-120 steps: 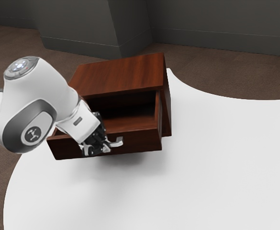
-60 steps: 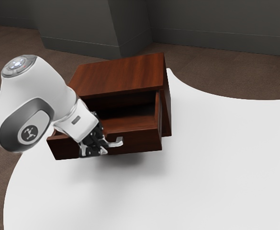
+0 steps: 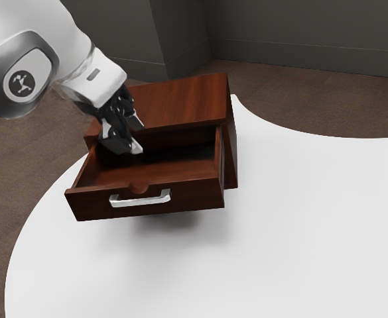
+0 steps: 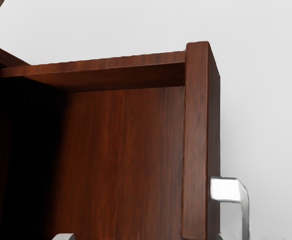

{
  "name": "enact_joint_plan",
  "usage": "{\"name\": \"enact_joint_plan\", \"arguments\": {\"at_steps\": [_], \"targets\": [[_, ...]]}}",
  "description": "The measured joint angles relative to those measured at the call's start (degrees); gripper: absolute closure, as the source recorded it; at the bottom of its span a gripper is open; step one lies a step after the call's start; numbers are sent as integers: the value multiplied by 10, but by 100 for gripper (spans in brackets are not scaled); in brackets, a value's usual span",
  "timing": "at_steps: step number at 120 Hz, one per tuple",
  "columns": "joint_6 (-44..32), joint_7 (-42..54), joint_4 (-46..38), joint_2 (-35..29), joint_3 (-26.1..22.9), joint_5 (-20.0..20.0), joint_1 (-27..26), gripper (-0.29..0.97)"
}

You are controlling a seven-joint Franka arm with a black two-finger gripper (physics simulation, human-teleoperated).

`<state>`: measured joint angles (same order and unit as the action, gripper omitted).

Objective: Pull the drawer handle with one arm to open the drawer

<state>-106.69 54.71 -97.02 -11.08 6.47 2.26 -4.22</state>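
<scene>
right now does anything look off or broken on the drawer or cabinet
Nothing stands out. The drawer is pulled out straight from the cabinet, its handle level on the front; the gripper hangs above the drawer, off the handle.

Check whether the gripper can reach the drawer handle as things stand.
Probably yes. The gripper hangs over the open drawer, apart from the handle, which sits uncovered on the drawer's front with nothing visibly blocking the way down to it.
</scene>
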Motion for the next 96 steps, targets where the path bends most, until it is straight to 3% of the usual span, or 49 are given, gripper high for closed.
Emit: {"name": "enact_joint_plan", "arguments": {"at_steps": [11,34,96], "targets": [[79,-28,52,34,2,-5,0,18],[165,-109,64,47,9,-18,1,7],[216,-250,66,48,10,-23,0,1]]}}
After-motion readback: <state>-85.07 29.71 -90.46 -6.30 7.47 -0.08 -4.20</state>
